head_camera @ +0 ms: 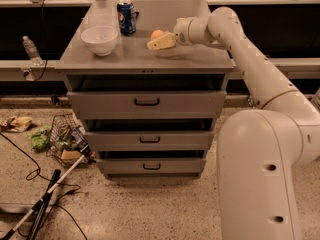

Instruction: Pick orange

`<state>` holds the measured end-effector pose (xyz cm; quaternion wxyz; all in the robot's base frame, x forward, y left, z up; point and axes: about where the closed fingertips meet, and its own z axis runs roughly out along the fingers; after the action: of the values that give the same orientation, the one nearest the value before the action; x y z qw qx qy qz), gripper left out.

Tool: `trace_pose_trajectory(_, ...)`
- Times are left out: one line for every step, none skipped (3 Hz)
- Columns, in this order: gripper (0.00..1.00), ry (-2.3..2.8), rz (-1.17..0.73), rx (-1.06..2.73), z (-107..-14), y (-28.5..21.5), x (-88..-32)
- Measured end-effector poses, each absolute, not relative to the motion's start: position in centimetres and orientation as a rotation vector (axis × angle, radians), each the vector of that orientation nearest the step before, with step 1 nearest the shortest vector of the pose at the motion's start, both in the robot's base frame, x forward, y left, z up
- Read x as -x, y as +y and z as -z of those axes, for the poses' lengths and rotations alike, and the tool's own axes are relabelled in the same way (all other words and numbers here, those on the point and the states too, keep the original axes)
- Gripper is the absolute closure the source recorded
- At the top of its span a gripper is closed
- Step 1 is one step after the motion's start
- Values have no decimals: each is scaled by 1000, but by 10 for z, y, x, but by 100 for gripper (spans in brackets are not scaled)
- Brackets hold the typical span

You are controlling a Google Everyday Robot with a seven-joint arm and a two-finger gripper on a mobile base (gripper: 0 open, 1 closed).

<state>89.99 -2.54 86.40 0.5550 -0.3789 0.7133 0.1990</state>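
Observation:
The orange (pixel 156 34) is a small round fruit on the grey cabinet top (pixel 140 58), right of the blue soda can (pixel 126 17). My gripper (pixel 161 42) reaches in from the right, low over the top. Its yellowish tip lies just in front of the orange and right beside it, hiding the fruit's lower edge. I cannot tell whether it touches the orange. The white arm (pixel 240 44) stretches from the lower right across the cabinet's right corner.
A white bowl (pixel 99 39) stands left of the can. The cabinet has three drawers (pixel 146 103) below. A water bottle (pixel 30 49) stands on a ledge at left. On the floor at left lie a wire basket (pixel 64 141), litter and cables (pixel 40 204).

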Motion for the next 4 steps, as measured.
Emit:
trace_pose_trajectory(18, 1681, -496, 924, -856, -13, -903)
trace_pose_trajectory(36, 1682, -512, 941, -851, -7, -903)
trace_pose_trajectory(60, 1681, -527, 951, -849, -4, -902)
trace_pose_trajectory(83, 1656, -549, 959, -855, -2, -897)
